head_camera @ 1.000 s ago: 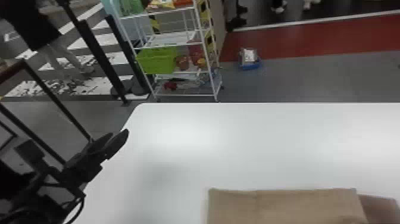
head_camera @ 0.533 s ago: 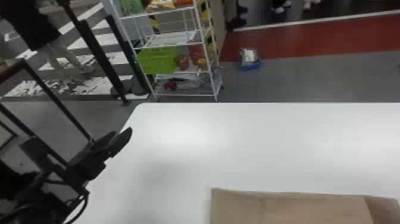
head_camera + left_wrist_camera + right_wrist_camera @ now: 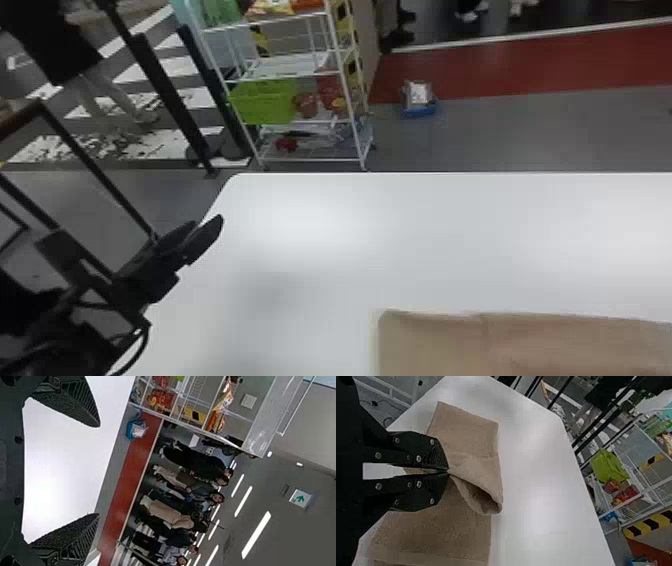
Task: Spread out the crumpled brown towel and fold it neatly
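Note:
In the head view my left gripper (image 3: 206, 225) is over the table's left edge, well away from the brown towel (image 3: 500, 345), which lies at the lower right. The left wrist view has that left gripper (image 3: 98, 470) with its fingers wide apart and nothing between them. In the right wrist view the right gripper (image 3: 449, 471) is shut on a pinch of the towel (image 3: 468, 435). Cloth bulges from the fingertips into a raised fold with a hollow beneath its edge. One part of the towel lies flat to one side, with a layered hem; the gripper hides some cloth.
The white table (image 3: 310, 230) stretches beyond the towel. Past its far edge stand a white wire shelf (image 3: 295, 70) with a green basket (image 3: 262, 102) and, on the floor, a small blue container (image 3: 419, 109). Dark posts and rails rise at the left.
In the head view the towel's far-left corner and upper fold have shifted right, and the darker section at its right end has gone from sight. My left gripper has barely moved.

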